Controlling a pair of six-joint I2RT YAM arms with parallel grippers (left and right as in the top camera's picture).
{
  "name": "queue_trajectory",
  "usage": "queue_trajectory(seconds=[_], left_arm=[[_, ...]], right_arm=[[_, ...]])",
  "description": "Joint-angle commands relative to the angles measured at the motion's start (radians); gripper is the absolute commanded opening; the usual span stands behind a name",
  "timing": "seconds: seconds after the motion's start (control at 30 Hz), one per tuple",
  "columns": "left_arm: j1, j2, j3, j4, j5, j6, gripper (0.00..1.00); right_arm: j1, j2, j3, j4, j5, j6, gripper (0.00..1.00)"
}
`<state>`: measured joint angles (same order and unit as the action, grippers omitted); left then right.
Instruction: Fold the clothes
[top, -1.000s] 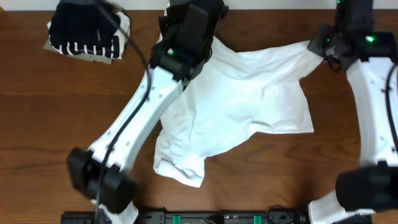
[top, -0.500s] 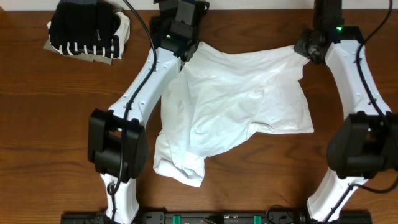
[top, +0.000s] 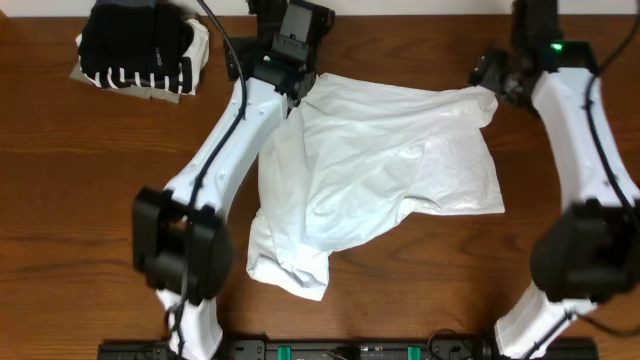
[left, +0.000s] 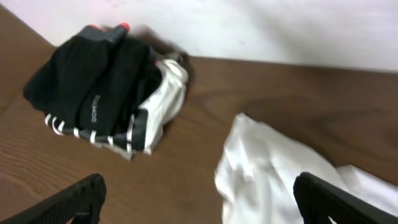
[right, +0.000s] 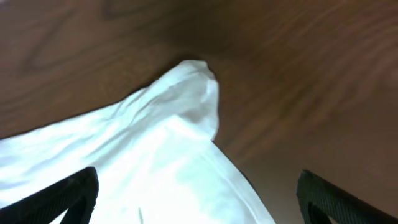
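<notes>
The clothes in work are a large white T-shirt (top: 380, 170) lying crumpled across the middle of the brown table. My left gripper (top: 288, 45) hovers over its far left corner (left: 261, 155), fingers (left: 74, 199) wide apart, holding nothing. Above the shirt's far right corner (right: 196, 81) stands my right gripper (top: 495, 75), also open, with white cloth (right: 155, 174) lying loose under it. A folded pile of black, striped and beige clothes (top: 140, 50) sits at the far left corner and also shows in the left wrist view (left: 106, 93).
The table's far edge meets a pale wall (left: 280, 28) just beyond both grippers. Bare wood (top: 80, 200) lies left of the shirt and more (top: 420, 270) in front of it. A black bar (top: 350, 350) runs along the near edge.
Both grippers have opened and let go of the shirt's far corners. The shirt's far edge has dropped onto the table. Both arms moved lower.
</notes>
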<state>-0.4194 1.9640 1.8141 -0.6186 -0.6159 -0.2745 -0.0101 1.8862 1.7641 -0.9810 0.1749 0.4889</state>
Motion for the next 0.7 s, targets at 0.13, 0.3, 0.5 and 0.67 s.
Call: queue_trajectory(seconds=[0.13, 0.3, 0.5, 0.67], left_arm=[[-0.065, -0.25, 0.011, -0.201, 0.294, -0.047, 0.98], [-0.094, -0.357, 0.011, -0.365, 0.31, -0.142, 0.98], [-0.166, -0.451, 0.007, -0.499, 0.309, -0.192, 0.98], [-0.262, -0.51, -0.024, -0.521, 0.241, -0.237, 0.98]], right_arm=[[-0.008, -0.209, 0.005, -0.175, -0.046, -0.011, 0.99], [-0.008, -0.278, 0.005, -0.308, -0.055, -0.01, 0.99], [0.003, -0.297, 0.005, -0.451, -0.09, -0.011, 0.99], [0.041, -0.297, 0.0, -0.496, -0.089, -0.015, 0.99]])
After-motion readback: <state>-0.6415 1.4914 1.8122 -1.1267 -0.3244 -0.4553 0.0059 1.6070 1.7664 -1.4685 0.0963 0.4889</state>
